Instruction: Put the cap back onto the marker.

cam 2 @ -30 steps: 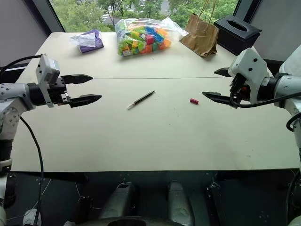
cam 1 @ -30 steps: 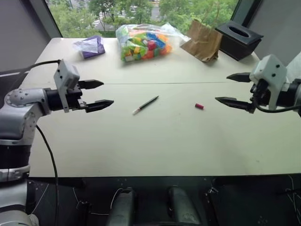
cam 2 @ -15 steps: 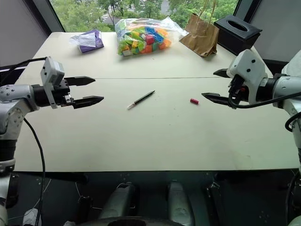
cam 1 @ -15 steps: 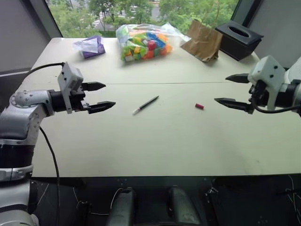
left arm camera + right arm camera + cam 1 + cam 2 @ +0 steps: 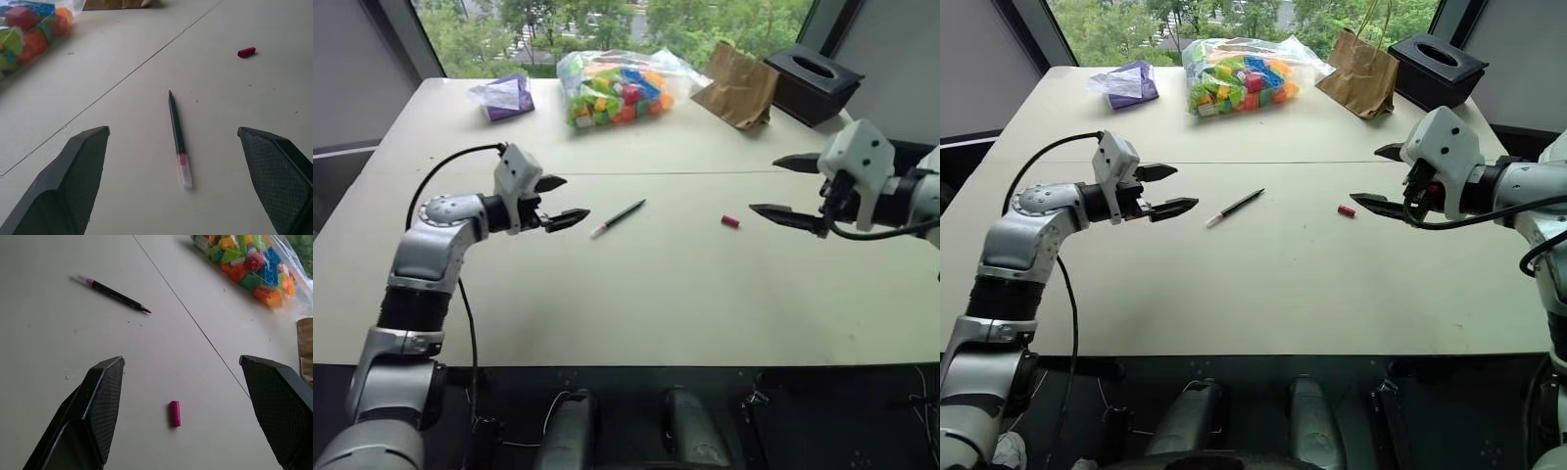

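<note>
Table [image 5: 636,294]: pale, broad, one thin seam running across it. Along the far edge sit a clear bag of bright blocks [image 5: 617,86], a brown paper bag [image 5: 736,90], a black box [image 5: 813,82] and a purple packet [image 5: 505,96].

Marker [image 5: 618,217]: slim black stick lying flat near the table's middle, just this side of the seam, aslant, pale pinkish end toward the left gripper, dark end pointing away toward the seam.

Cap [image 5: 729,222]: tiny red-pink cylinder on its side, well to the right of the marker, apart from it.

Left gripper [image 5: 566,202]: arm reaching in from the left, nearly level, fingers spread wide and empty, tips just short of the marker's pale end.

Right gripper [image 5: 781,190]: arm in from the right, tilted slightly down, fingers spread and empty, near the cap without touching it.
</note>
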Controlling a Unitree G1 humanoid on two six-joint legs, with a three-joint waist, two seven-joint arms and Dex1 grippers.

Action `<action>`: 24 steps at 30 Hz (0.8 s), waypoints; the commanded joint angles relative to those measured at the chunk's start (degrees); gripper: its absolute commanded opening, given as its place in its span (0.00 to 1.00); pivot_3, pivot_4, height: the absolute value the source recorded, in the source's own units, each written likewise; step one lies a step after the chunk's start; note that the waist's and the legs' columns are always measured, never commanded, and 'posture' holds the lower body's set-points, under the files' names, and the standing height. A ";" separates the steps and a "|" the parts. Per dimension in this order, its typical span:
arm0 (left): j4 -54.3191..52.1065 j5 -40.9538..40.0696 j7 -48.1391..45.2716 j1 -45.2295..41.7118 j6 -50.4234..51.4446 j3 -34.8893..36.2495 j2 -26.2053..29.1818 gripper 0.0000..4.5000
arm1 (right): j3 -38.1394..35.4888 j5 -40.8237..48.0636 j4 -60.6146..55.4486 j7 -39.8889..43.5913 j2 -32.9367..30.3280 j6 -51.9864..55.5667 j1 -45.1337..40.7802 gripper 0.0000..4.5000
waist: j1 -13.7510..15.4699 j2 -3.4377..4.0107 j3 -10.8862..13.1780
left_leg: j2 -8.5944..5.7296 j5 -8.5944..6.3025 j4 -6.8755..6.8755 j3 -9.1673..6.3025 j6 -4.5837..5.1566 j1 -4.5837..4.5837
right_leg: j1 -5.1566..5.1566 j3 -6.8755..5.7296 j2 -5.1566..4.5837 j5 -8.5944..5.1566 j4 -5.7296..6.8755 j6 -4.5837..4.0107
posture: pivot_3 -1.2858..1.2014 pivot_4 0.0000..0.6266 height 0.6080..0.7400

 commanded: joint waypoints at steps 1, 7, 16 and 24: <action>5.97 4.25 2.68 -2.65 -5.79 -1.94 -3.26 0.97 | -1.15 0.10 -2.68 -1.33 0.34 0.30 0.36 0.87 | -0.01 0.00 0.00 | -0.01 0.00 0.00 -0.01 0.00 -0.03 | -0.01 -0.01 0.00 0.00 0.00 0.00 | 0.52 0.24 1.00; 16.52 8.92 6.47 -6.28 -12.50 -3.87 -9.85 0.97 | -1.53 0.64 -4.92 -3.42 1.18 1.56 1.84 0.87 | 0.06 -0.01 -0.01 | -0.07 0.00 0.02 -0.04 0.00 -0.05 | -0.06 0.00 -0.04 0.01 0.05 0.01 | 0.52 0.24 1.00; 32.72 13.15 10.56 -11.22 -20.07 -3.65 -15.39 0.97 | -1.97 0.51 -6.14 -4.79 1.95 1.88 3.11 0.87 | -0.01 -0.02 -0.02 | -0.13 0.00 0.05 -0.06 0.00 -0.06 | -0.06 -0.01 -0.07 0.01 0.07 0.02 | 0.52 0.24 1.00; 44.67 15.23 12.26 -14.94 -22.84 -3.16 -18.24 0.97 | -1.79 0.13 -5.75 -5.06 2.16 1.01 3.09 0.87 | 0.28 -0.05 -0.04 | -0.18 0.01 0.11 -0.08 0.01 -0.07 | -0.02 -0.01 -0.10 0.05 0.09 0.08 | 0.52 0.24 1.00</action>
